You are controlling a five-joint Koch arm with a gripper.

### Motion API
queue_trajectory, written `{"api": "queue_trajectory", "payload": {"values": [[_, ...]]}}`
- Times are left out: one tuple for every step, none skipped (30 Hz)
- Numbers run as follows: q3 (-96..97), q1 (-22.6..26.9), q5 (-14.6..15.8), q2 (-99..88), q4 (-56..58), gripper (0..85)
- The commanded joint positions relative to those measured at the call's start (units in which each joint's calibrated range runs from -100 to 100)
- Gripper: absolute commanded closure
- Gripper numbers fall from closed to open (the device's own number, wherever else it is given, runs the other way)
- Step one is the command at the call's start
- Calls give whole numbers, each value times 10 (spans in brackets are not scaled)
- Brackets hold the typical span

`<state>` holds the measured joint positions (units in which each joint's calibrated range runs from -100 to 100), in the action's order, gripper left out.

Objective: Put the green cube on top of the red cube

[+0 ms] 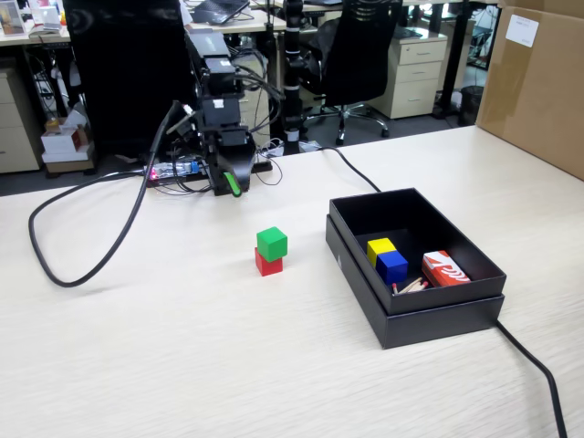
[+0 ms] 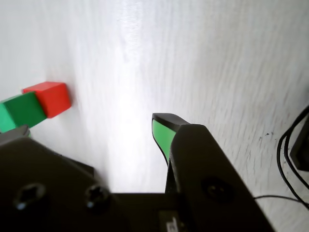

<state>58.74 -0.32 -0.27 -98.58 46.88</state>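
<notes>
Open table (image 1: 164,347) lies all around the stacked cubes (image 1: 270,251), with only the black box (image 1: 411,274) near their right and a cable (image 1: 82,265) looping well left.

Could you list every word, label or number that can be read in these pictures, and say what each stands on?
None can be read.
red-and-white printed box in the black tray: white print, too blurred.
White label on the cardboard box: too small.
green cube, red cube, yellow cube, blue cube: plain faces.
</notes>
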Motion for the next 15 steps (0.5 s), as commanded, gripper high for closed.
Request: {"api": "queue_trajectory", "payload": {"values": [[31, 0, 1, -14, -61, 358], [48, 0, 2, -14, -69, 358], [65, 0, 2, -14, -80, 355], [83, 0, 2, -14, -91, 355], [100, 0, 2, -14, -101, 355], [115, 0, 2, -14, -108, 354], [128, 0, 3, -14, -113, 354], [142, 0, 3, -14, -122, 354], [158, 0, 2, -14, -132, 354], [181, 0, 1, -14, -144, 354], [191, 0, 1, -14, -148, 352], [200, -1, 0, -14, -154, 352], [210, 0, 0, -14, -161, 352], [222, 0, 0, -14, -169, 352], [232, 0, -1, -14, -173, 350]]}}
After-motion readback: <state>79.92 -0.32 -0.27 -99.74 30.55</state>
